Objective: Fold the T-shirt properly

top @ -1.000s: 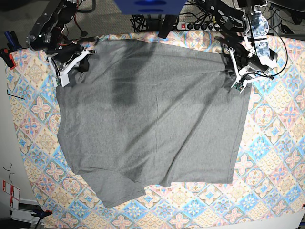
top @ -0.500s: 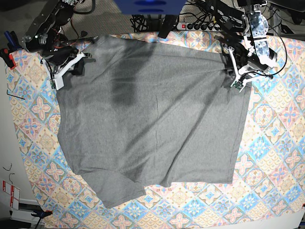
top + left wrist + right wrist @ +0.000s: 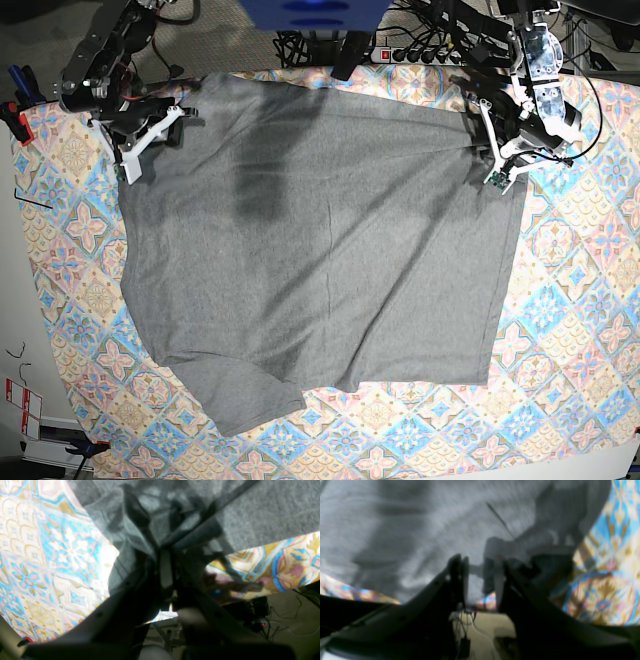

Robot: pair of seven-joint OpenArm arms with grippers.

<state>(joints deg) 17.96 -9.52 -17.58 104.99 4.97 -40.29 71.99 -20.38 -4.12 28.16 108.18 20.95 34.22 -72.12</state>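
Item: T-shirt [image 3: 320,250], grey, spread flat over the patterned tablecloth [image 3: 570,330] on the table, one sleeve trailing at the near edge.

Change: right gripper [image 3: 480,565], a second ago pinched on its far corner, now has jaws apart and the corner dropped flat. Left gripper [image 3: 166,567] jaws clamped on the bunched opposite corner.

Reading: spreading pull likely finished; folding not yet begun.

The right gripper [image 3: 480,580] has opened, releasing the T-shirt [image 3: 320,240].
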